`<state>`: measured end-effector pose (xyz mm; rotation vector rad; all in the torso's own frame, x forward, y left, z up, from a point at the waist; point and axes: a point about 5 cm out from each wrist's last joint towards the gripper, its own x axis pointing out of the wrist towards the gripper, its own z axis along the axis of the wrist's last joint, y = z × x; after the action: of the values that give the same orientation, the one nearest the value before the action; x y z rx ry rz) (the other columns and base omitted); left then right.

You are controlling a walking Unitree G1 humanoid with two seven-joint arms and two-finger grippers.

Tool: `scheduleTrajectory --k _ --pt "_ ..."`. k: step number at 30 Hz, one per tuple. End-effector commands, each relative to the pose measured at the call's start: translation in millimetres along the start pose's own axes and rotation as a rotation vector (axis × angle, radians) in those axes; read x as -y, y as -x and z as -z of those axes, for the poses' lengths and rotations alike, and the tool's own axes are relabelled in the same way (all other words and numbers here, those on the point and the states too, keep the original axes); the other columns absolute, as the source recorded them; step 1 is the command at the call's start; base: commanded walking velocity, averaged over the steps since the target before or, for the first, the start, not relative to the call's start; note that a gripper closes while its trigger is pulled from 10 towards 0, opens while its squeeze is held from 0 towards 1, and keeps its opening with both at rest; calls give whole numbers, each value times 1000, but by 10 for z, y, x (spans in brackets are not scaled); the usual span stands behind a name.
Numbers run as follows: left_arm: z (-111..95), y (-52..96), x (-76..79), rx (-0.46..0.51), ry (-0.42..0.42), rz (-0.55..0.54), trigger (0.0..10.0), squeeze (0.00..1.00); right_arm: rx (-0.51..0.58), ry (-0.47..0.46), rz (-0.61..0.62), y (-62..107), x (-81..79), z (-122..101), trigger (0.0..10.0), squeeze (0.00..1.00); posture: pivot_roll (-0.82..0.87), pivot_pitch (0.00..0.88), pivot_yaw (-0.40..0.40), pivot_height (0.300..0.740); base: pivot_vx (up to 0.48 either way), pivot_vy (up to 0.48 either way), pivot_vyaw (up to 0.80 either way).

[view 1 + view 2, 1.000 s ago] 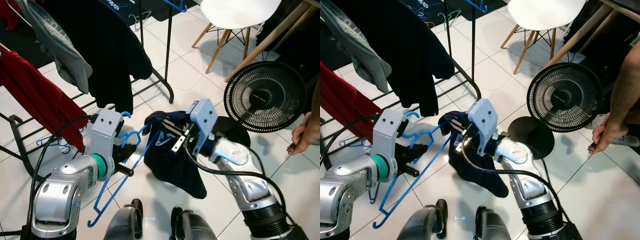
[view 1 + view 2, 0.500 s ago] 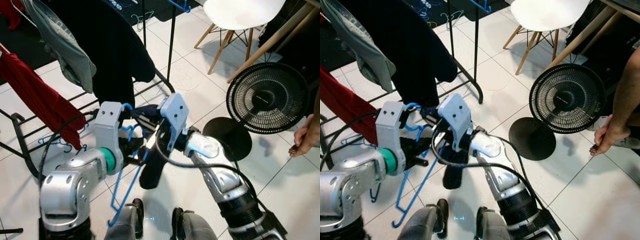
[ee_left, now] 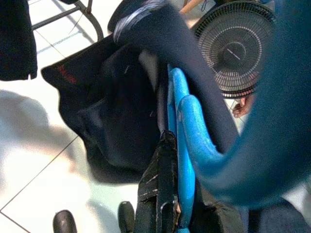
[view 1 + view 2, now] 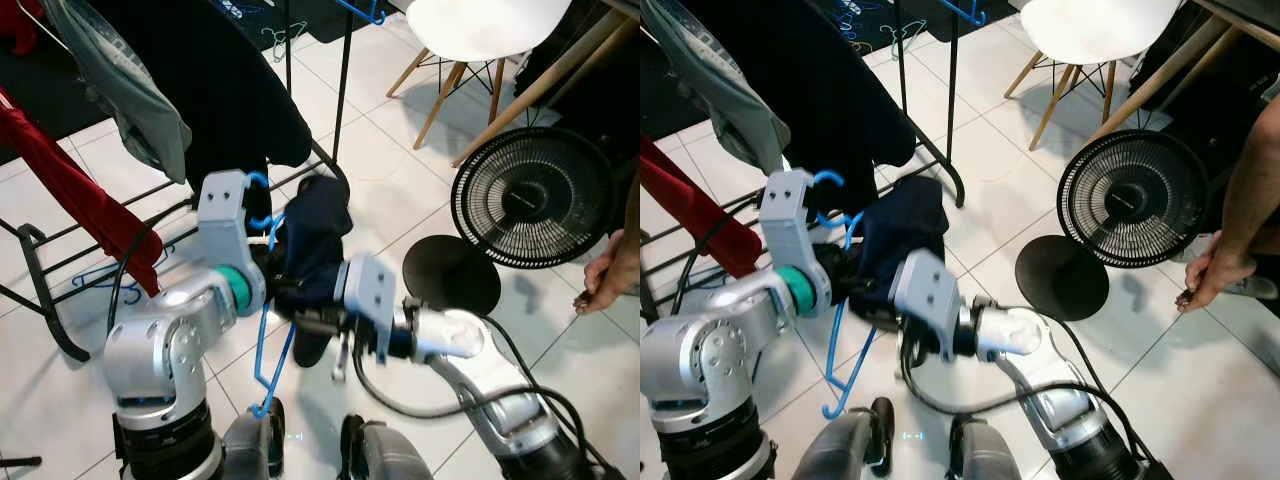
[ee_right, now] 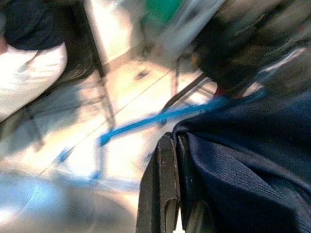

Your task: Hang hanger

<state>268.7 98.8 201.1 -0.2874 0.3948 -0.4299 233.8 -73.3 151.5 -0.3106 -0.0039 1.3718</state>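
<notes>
2 hands are working this: the left hand is clamping the blue hanger, its long axis hanging down toward the floor, while the right hand is pinching the navy garment. The rack is sitting up and ahead, nearer the left arm.

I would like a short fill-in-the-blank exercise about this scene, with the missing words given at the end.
1. The left claw is shut on a hanger of ______ colour.
2. The garment draped on that hanger is dark ______.
3. The black fan stands on the robot's ______ side.
4. The chair beyond the fan has a ______ seat.

Missing words: blue; navy; right; white
</notes>
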Motion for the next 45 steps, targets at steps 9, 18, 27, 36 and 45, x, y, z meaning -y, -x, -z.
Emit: scheduleTrajectory --k 9,18,27,36,45 --pt "-14 -23 11 44 4 -4 10000 0 -131 36 -58 279 -70 127 10000 0 5 151 55 740 0 0 0" --pt "-29 -38 13 64 -11 -15 10000 0 25 -2 177 233 229 -67 10000 0 5 152 55 740 0 0 0" --pt "-33 -55 -320 110 -369 -321 10000 0 297 -143 369 373 459 -387 10000 0 11 161 66 740 0 0 0" --pt "179 84 -501 37 -763 -266 10000 0 667 -187 645 1076 865 -868 10000 0 12 172 77 740 0 0 0" --pt "284 194 -546 11 -695 -182 10000 0 579 -91 803 1372 1049 -894 10000 0 12 172 77 740 0 0 0"
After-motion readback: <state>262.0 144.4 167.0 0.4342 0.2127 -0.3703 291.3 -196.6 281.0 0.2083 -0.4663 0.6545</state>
